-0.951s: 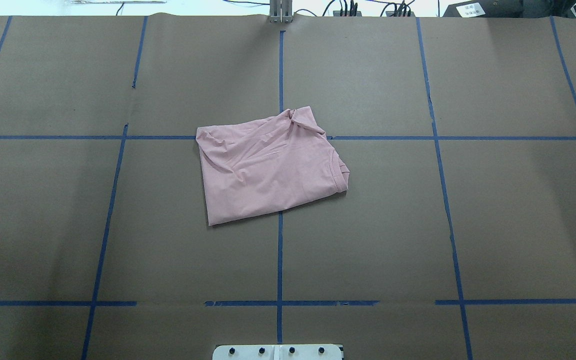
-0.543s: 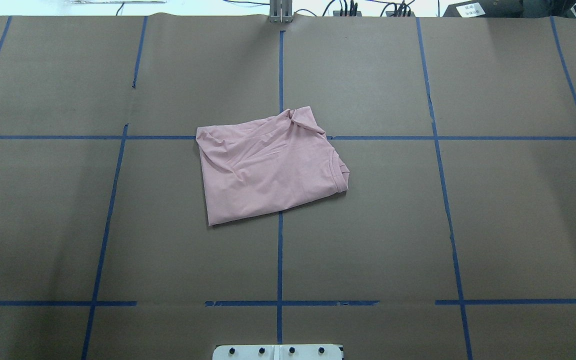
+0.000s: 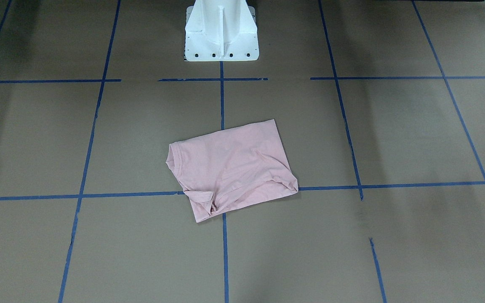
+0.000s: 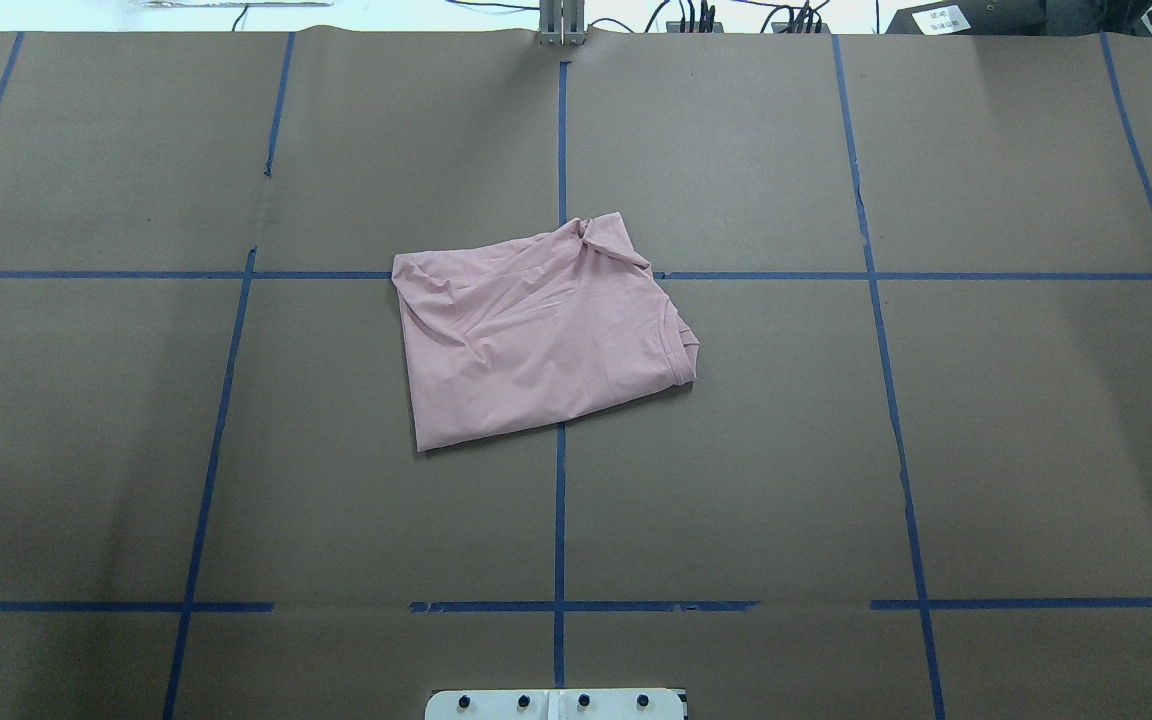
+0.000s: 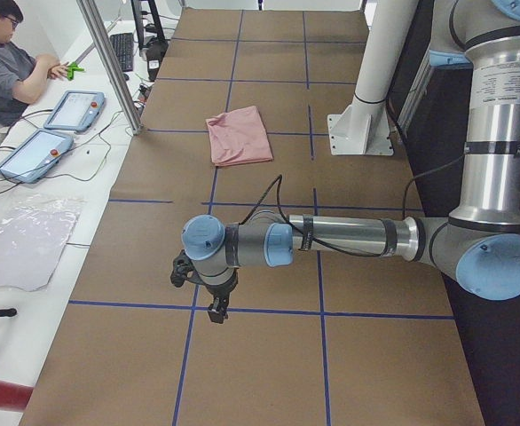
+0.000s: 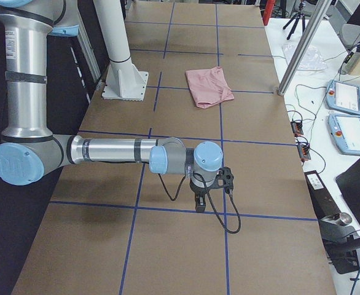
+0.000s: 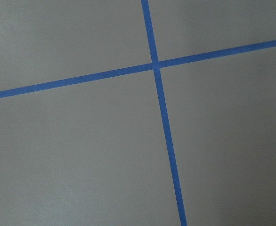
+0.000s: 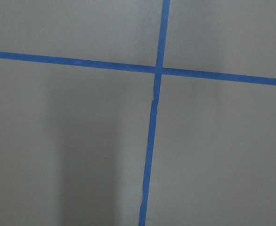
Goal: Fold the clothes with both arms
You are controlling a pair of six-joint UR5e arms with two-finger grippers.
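You'll find the left end effector (image 5: 215, 311) hanging low over the brown surface (image 4: 836, 450), pointing down, just above a blue tape line (image 7: 162, 117). The right end effector (image 6: 198, 204) hangs the same way at the opposite end. Each one shows only in a side view, small and dark, so you cannot tell whether its fingers are apart or together. Neither seems to hold anything. Each wrist camera shows only bare paper and a tape crossing below it.

The pink T-shirt (image 4: 536, 335) lies well apart from both end effectors, between them, around the middle of the surface. It is folded into a rough rectangle, plain side up. Its collar faces the right end effector's side, and a bunched sleeve sits at its far edge. The white pedestal (image 3: 220, 33) stands near the shirt, on the robot's side.
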